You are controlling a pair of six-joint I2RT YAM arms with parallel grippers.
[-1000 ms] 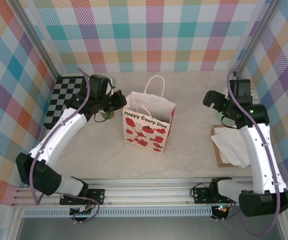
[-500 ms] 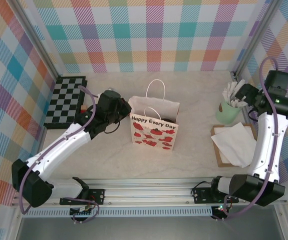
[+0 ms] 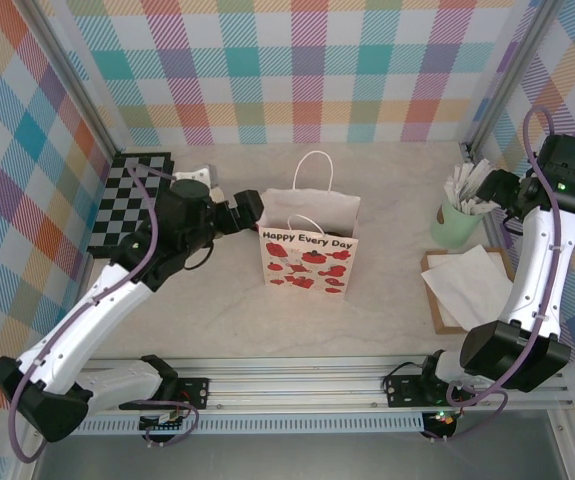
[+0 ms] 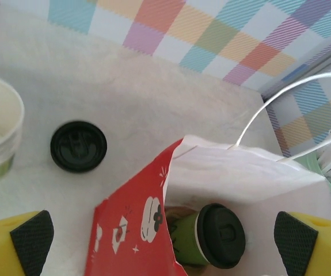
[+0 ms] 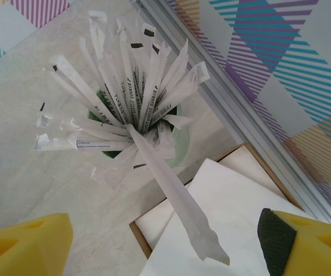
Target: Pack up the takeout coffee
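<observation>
Left end effector was seen spread wide over the mouth of the paper bag, with nothing pinched between the pads, so the takeout coffee was counted as let go. It was spotted down inside the bag, apparently tipped over rather than upright, with the green paper body showing and the round black lid looking properly seated. Tbh the retreat would probably be best done straight up, so the white handles and thin bag rim wouldn't get snagged or the bag toppled. Right end effector was held open above the mint cup of wrapped sticks, gripping nothing.
</observation>
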